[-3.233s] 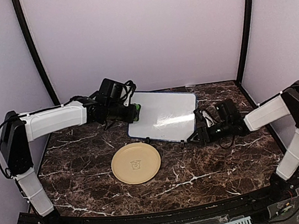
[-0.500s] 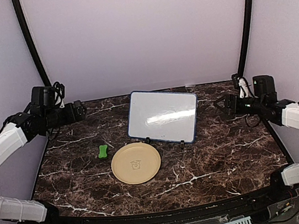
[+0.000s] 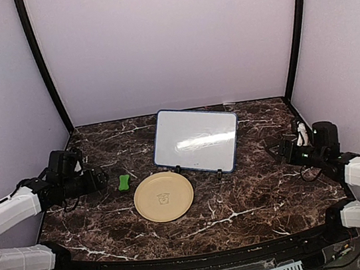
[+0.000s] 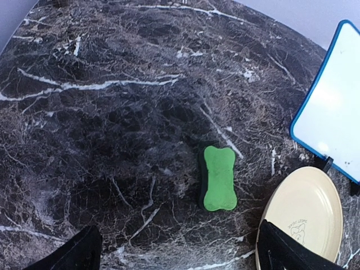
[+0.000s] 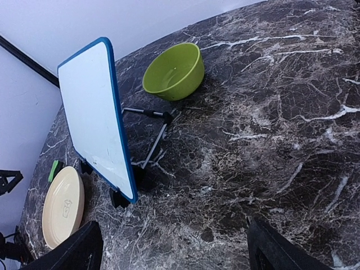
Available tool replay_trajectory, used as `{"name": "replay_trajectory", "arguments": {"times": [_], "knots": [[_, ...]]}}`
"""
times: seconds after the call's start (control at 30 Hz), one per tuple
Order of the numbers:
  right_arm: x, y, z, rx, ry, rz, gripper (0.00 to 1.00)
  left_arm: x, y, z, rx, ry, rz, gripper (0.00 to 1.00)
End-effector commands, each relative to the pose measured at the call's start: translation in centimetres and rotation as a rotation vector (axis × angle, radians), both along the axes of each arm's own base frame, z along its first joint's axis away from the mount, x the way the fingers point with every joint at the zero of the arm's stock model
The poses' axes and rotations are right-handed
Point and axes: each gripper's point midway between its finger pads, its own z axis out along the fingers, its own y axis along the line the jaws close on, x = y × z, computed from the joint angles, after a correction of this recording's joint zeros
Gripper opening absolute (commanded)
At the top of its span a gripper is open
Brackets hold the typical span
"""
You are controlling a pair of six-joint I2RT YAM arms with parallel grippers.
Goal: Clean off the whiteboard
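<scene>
The whiteboard [image 3: 196, 140] stands tilted on black easel feet at the back middle of the table, its white face blank; it also shows in the wrist views [image 4: 337, 107] [image 5: 93, 112]. The green bone-shaped eraser [image 3: 124, 182] [image 4: 219, 178] lies flat on the marble, left of the tan plate [image 3: 164, 196]. My left gripper [image 3: 99, 180] [image 4: 180, 256] hovers open just left of the eraser, with nothing between its fingers. My right gripper [image 3: 281, 151] [image 5: 174, 250] is open and empty, off to the right of the board and apart from it.
A lime-green bowl [image 5: 174, 70] sits behind the whiteboard, hidden from the top view. The board's wire easel leg [image 5: 154, 143] reaches back toward it. The plate [image 5: 63, 205] lies just in front of the board's feet. Walls close in the left, right and back.
Earlier the left gripper held the eraser at the board's top left corner and the right gripper was at its lower right corner. Now the eraser lies on the table and both arms have drawn back.
</scene>
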Motion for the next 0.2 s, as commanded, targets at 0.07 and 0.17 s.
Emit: {"name": "replay_trajectory", "arguments": {"times": [0.07, 0.17], "knots": [[1.17, -0.09, 2.25, 0.04, -0.098, -0.027, 0.9, 1.16, -0.63, 2.39, -0.054, -0.102, -0.002, 0.99], [1.2, -0.1, 2.37, 0.043, -0.101, -0.029, 0.9, 1.4, -0.83, 2.66, -0.051, -0.105, -0.013, 0.99]]}}
